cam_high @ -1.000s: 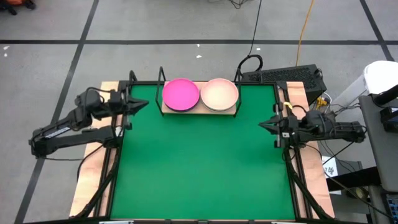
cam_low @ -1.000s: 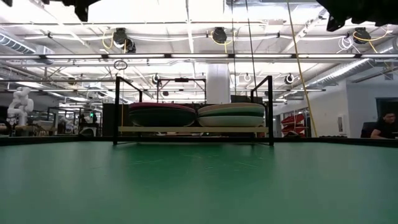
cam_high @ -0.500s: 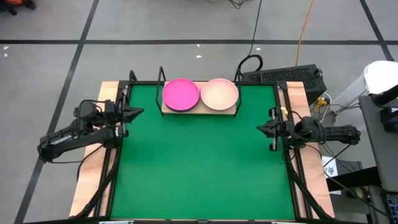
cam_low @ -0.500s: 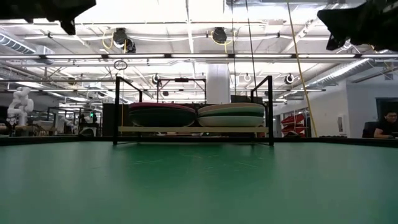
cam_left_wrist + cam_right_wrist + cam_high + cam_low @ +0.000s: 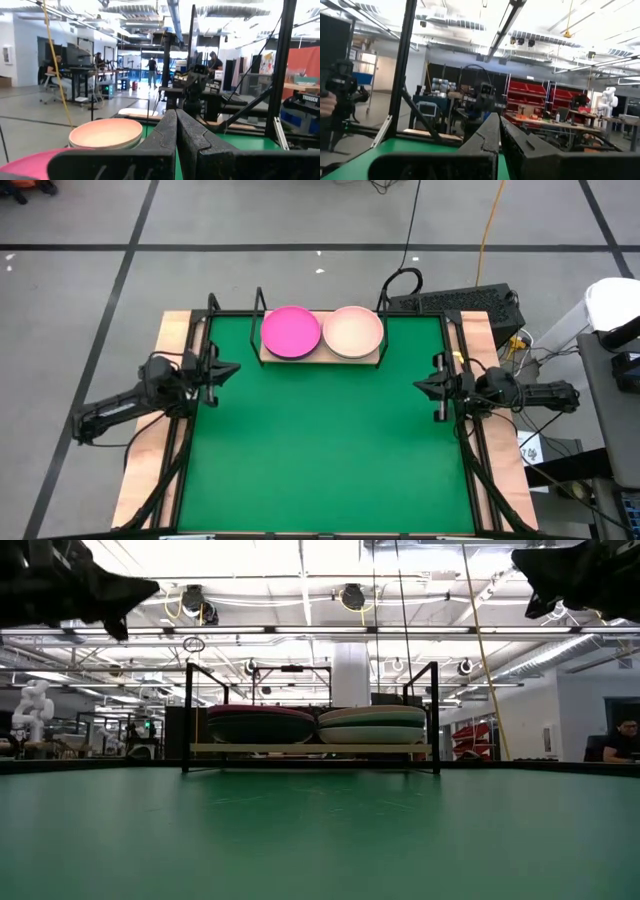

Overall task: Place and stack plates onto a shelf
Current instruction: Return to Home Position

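Two stacks of plates sit side by side on the light-wood shelf (image 5: 320, 357) at the mat's far edge. A hot pink plate (image 5: 290, 332) tops the left stack and a pale pink plate (image 5: 352, 332) tops the right one. The low view shows both stacks (image 5: 260, 725) (image 5: 372, 724) resting on the board between black wire supports. My left gripper (image 5: 232, 368) hovers shut over the mat's left edge, holding nothing. My right gripper (image 5: 420, 386) hovers shut over the right edge, also holding nothing. The left wrist view shows the pale pink plate (image 5: 106, 133) beyond shut fingers (image 5: 176, 131).
A green mat (image 5: 320, 450) covers the table between pale wooden side strips (image 5: 145, 455). Black frame posts (image 5: 212, 305) stand at the far corners. A large black mesh-surfaced box lies beyond the far right corner. The other arm (image 5: 192, 82) shows across the mat.
My left arm has drawn back toward the table's near edge along the left side and dropped lower. My right gripper has moved slightly lower, then held still. Both stacks of plates have stayed put on the shelf.
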You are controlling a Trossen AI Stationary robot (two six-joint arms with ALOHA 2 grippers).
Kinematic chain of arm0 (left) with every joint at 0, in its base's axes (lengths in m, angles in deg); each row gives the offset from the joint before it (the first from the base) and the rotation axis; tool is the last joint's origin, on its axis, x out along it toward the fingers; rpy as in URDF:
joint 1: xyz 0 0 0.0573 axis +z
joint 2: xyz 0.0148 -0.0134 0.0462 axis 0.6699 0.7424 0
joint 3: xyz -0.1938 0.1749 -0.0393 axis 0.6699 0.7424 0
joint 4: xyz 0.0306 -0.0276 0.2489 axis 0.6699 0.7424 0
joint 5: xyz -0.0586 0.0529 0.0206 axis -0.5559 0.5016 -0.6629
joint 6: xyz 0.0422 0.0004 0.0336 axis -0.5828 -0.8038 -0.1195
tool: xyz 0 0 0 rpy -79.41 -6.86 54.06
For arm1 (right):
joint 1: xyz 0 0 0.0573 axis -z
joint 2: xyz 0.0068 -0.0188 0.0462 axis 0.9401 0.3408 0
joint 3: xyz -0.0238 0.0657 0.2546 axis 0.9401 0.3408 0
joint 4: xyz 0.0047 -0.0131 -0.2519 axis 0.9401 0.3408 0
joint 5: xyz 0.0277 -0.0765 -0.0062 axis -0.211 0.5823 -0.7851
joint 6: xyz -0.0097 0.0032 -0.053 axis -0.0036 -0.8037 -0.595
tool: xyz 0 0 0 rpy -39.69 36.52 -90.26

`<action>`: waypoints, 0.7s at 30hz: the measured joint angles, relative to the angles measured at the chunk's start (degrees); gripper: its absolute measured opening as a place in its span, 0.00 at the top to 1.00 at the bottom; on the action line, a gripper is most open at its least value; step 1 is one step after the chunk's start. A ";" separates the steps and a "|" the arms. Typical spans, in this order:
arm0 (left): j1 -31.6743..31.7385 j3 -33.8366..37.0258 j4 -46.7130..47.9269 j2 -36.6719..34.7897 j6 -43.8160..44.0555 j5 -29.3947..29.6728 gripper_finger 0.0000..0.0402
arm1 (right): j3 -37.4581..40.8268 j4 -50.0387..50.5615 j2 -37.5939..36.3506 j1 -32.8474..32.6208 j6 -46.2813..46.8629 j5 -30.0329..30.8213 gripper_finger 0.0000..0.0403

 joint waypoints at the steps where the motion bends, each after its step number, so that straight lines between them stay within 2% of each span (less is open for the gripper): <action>1: -0.08 1.31 -1.56 0.00 0.49 0.00 1.00 | 0.00 0.02 0.00 0.00 0.07 -0.10 1.00; 3: -0.49 3.76 -4.60 -0.02 1.35 0.00 1.00 | 0.03 0.20 0.04 0.00 0.59 -0.17 1.00; 11: -2.54 3.88 -3.63 0.42 0.88 0.17 1.00 | 0.11 0.93 0.02 0.00 0.24 -0.11 1.00; 21: -3.26 3.88 1.44 0.46 -1.04 0.18 1.00 | 0.17 3.16 0.03 0.00 0.72 -0.10 1.00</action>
